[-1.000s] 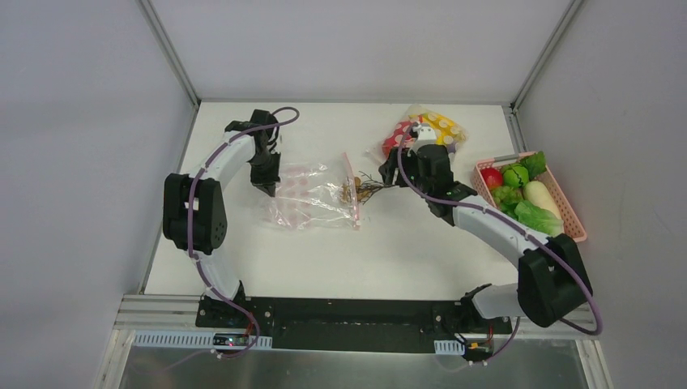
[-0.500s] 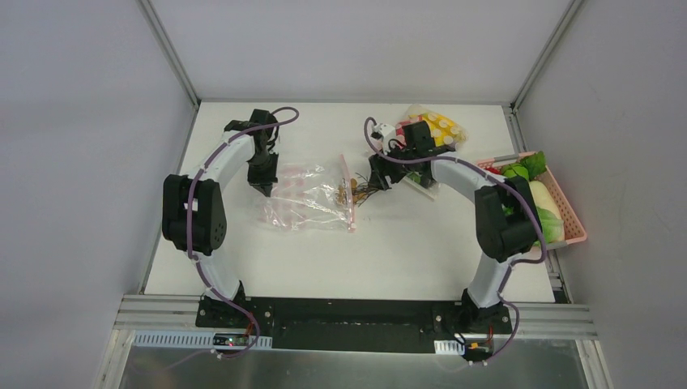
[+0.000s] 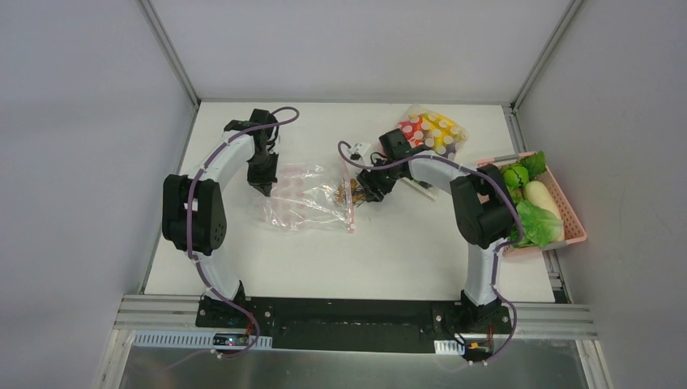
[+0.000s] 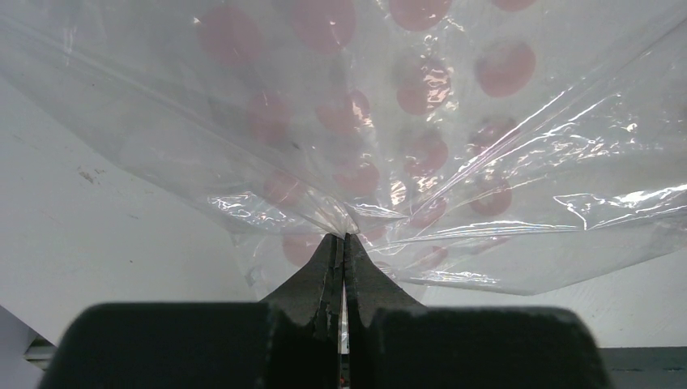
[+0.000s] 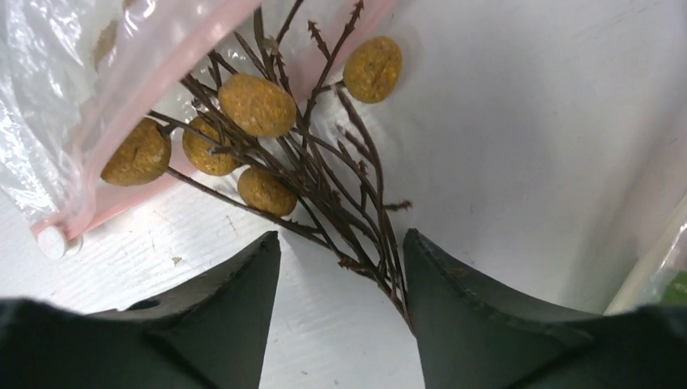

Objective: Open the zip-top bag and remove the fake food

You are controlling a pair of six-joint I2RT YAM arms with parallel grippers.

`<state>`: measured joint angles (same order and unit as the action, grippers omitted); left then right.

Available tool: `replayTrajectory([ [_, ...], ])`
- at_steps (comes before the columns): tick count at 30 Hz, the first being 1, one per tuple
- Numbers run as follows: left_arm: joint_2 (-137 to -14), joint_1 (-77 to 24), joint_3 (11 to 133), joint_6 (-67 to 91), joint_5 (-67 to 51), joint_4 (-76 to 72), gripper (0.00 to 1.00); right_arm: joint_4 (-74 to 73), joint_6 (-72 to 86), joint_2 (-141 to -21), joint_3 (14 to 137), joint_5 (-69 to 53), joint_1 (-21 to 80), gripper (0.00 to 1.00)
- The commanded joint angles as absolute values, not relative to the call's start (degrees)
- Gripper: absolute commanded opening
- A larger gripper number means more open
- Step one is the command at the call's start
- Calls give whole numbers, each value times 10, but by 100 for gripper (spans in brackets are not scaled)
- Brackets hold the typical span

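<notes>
Crumpled clear pink-dotted plastic zip-top bag (image 3: pixel 308 201) near bench's (image 3: pixel 405 251) middle, pinched by pressed-together left gripper (image 4: pixel 342 243); right gripper (image 5: pixel 340 271) spread astride brown tan-berried twig sprig (image 5: pixel 324 174).

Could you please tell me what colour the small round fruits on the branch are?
Mustard yellow-brown fruits on a dark brown branch; clearest in the right wrist view.
</notes>
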<state>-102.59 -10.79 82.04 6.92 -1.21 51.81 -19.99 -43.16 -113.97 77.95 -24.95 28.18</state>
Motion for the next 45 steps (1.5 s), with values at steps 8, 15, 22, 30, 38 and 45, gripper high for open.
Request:
replayTrajectory([
  [8,-991,-105,838,62,-3,536,0,-204,-404,-1097,753,-190,308,11],
  [15,-988,-105,838,63,14,537,0,-183,-326,-987,695,-202,312,0],
  [22,-995,-105,840,67,23,541,0,-181,-239,-889,655,-235,312,0],
  [30,-997,-104,840,68,43,544,0,-178,-149,-786,576,-215,313,0],
  [38,-1010,-102,841,68,82,552,0,-152,-51,-690,545,-249,284,0],
  [45,-1011,-101,841,70,114,560,0,-166,-12,-615,545,-73,242,0],
])
